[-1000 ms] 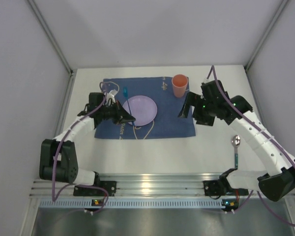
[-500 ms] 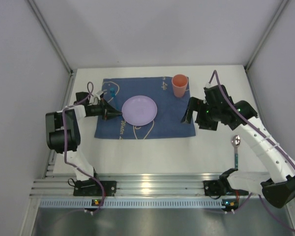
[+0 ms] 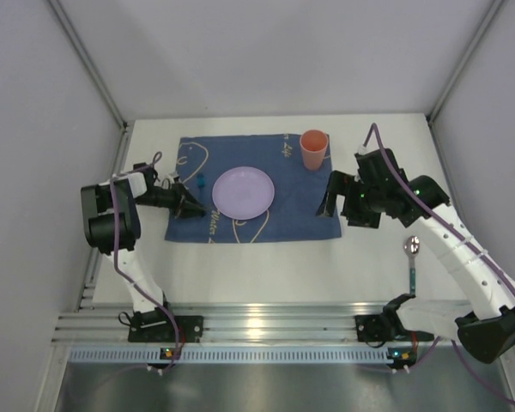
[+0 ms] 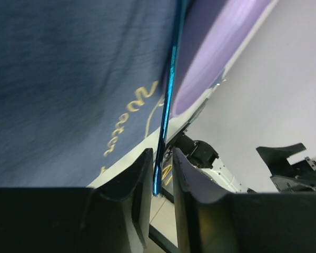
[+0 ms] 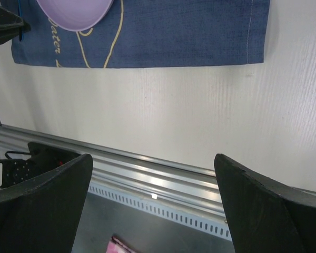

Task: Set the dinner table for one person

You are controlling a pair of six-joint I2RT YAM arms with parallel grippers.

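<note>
**Ana:** Where was the risk at that moment?

**Ben:** With the left claw (image 4: 160,158). Its jaws stood narrowly apart on either side of the thin handle of a blue utensil (image 4: 166,105), which ran edge-on beside the purple plate (image 3: 243,192) on the blue mat (image 3: 292,210). Whether the handle was pinched or already loose could not be told. If it was loose and tilted, it could have tipped against the plate's rim. If a finger caught it as the claw drew back, it could have been dragged askew or have rucked the cloth.

**Ana:** And the other side?

**Ben:** The right claw (image 3: 330,196) hung spread wide and empty at the mat's right edge, near the orange cup (image 3: 313,149). A careless swing there could have knocked the cup over. The spoon (image 3: 412,257) lay on the bare white worktop (image 3: 283,266), close beside that arm, so a sweep of the arm could have pushed it.

**Ana:** The worktop itself?

**Ben:** It lay under everything, reaching from the rail at the arms' bases to the far wall.

**Ana:** What stayed hidden?

**Ben:** From above, only a small blue part of the utensil showed past the left claw. The wrist view gave only the utensil's edge, so fork or knife could not be told, nor whether it touched the plate.
</note>
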